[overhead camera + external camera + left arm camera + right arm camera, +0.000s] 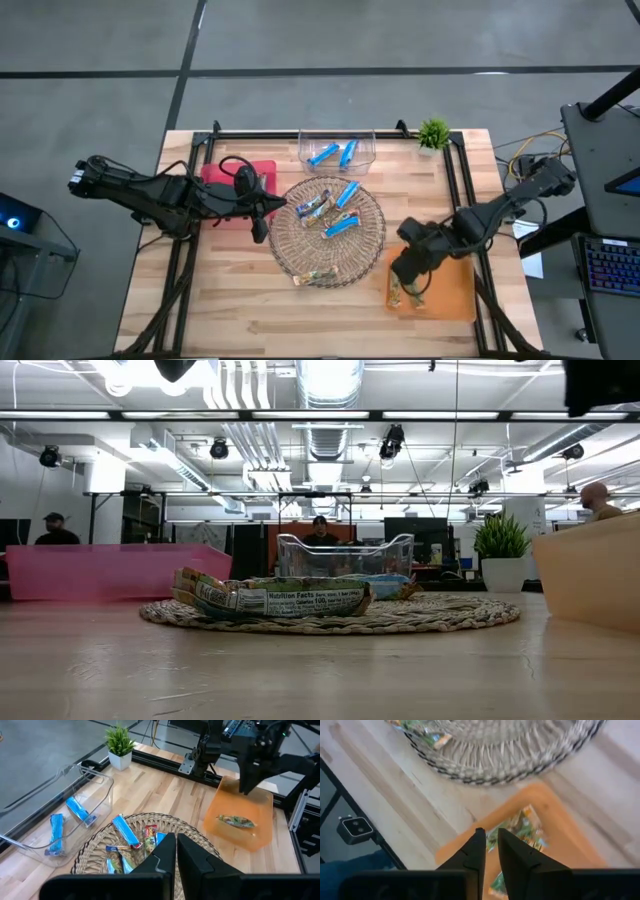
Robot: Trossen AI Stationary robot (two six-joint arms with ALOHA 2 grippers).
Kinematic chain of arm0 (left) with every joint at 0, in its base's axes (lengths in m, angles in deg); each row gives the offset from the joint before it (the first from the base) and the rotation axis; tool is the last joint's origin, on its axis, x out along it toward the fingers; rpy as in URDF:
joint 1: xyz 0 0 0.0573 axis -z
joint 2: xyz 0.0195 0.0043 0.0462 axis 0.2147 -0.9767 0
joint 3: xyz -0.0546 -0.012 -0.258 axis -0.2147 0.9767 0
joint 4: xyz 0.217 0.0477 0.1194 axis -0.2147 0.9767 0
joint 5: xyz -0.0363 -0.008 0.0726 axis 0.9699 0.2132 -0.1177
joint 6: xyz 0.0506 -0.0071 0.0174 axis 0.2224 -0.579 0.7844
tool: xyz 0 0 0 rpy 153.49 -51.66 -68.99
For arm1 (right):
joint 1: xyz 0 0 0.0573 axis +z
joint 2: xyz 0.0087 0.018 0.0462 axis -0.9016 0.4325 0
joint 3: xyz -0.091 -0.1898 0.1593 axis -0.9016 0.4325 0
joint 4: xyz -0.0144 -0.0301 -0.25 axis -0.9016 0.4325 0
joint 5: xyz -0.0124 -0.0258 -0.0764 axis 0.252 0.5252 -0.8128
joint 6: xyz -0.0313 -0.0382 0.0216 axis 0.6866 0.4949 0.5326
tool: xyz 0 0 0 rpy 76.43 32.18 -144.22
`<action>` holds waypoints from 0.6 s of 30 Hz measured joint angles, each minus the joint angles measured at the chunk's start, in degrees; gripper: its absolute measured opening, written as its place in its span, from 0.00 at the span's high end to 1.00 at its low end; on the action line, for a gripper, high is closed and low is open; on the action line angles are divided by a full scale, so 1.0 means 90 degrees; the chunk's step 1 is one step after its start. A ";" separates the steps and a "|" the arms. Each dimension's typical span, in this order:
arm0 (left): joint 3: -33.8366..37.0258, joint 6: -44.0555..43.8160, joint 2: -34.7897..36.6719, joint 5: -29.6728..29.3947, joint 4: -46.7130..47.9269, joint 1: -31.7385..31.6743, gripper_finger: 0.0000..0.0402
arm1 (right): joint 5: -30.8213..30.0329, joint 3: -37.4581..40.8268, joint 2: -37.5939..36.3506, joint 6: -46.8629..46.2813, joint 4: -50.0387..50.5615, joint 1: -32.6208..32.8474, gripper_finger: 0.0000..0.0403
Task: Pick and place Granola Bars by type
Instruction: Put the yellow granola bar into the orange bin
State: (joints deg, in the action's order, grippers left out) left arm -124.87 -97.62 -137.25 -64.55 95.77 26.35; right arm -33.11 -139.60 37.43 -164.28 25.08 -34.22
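Note:
A round wicker tray (376,248) in the table's middle holds several Granola Bars: blue ones (346,194), silvery ones (311,208) and a greenish one (314,278) at its near rim. Two blue bars (335,153) lie in a clear bin (303,148) at the far edge. Greenish bars (520,832) lie in an orange bin (450,292) at the right. My right gripper (491,836) hangs shut above that bin with nothing between its fingers. My left gripper (177,842) is shut and holds nothing, over the tray's left rim.
A pink bin (258,170) stands left of the tray, partly under my left arm. A small potted plant (433,133) sits at the far right corner. Black frame rails (455,180) run along the table's sides. People show in the room beyond.

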 joint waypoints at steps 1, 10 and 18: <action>0.0000 -0.0008 0.0000 0.0000 0.0000 0.0000 1.00 | 0.0000 0.0000 -0.0042 0.0172 0.0001 -0.0073 0.90; 0.0000 -0.0048 0.0000 -0.0003 0.0001 0.0000 1.00 | 0.0015 0.0000 -0.0500 0.1728 0.0015 -0.0668 0.94; 0.0000 -0.0056 -0.0022 -0.0046 -0.0037 0.0000 1.00 | 0.0019 0.0000 -0.0902 0.2384 0.0018 -0.1145 0.98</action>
State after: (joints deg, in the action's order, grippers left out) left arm -124.87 -98.13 -137.44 -64.96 95.44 26.35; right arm -32.93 -139.60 29.32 -142.82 25.24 -44.53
